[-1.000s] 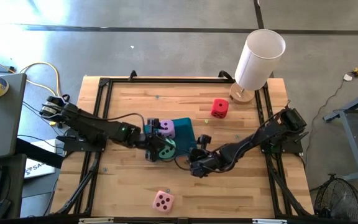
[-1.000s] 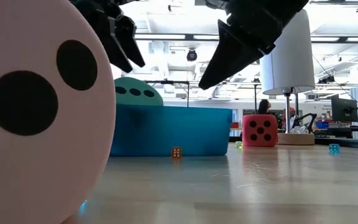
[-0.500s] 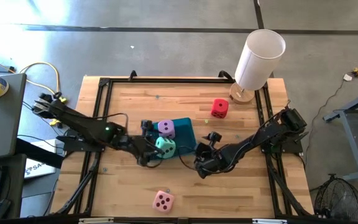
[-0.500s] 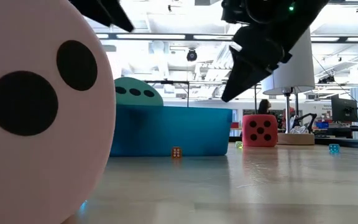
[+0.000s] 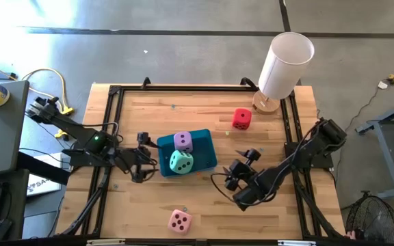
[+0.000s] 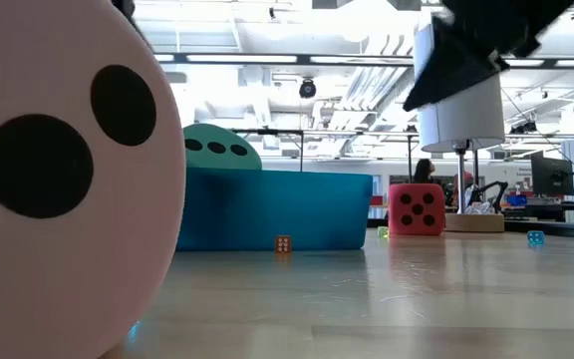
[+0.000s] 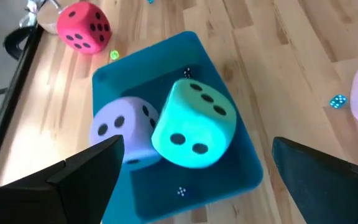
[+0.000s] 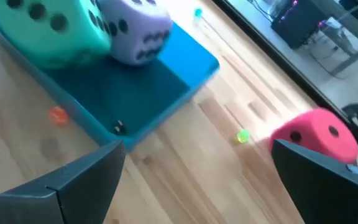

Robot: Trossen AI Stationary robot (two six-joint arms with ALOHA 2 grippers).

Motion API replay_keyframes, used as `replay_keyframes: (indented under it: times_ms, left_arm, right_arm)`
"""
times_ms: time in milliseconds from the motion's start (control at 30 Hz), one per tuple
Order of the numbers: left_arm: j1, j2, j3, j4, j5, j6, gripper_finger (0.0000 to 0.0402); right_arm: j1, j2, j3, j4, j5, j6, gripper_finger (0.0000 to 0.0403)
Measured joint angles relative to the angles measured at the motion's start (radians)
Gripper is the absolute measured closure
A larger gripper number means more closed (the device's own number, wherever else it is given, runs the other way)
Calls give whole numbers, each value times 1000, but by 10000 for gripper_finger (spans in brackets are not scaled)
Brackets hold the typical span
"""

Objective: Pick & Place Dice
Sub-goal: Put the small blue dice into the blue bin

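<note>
In the tray [image 5: 204, 152]: mint die [image 5: 180, 162] and lilac die [image 5: 182, 141] placed.
Left gripper [image 5: 139, 157] and right gripper [image 5: 240, 169] hang open, empty; next, red die [image 5: 241, 119] or pink die [image 5: 179, 221] needs grasping.

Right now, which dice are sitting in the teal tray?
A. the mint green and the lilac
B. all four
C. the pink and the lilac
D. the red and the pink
A: the high view shows the mint green die and the lilac die inside the teal tray, while the red die and the pink die lie on the bare table.
</note>
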State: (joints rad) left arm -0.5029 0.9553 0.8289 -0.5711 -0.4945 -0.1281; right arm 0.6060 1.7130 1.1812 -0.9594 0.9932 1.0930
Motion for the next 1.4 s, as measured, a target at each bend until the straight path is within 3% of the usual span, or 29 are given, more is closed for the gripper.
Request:
replay_keyframes:
  times_ms: [300,600,800,1167,1400]
  left_arm:
    - [5,-124,-193,144,0,-1,2]
    - [7,-162,-212,173,0,-27,2]
    - [-10,-159,-212,191,10,-41,2]
    - [-20,-159,-212,217,9,-45,2]
    - [-20,-159,-212,221,9,-61,2]
  right_arm:
    - [1,-65,-171,4,-52,188,4]
    - [59,-193,-343,252,-112,215,4]
    - [65,-203,-418,395,-108,213,4]
    - [53,-203,-424,581,-126,-62,4]
    - [40,-203,-423,663,-186,-124,4]
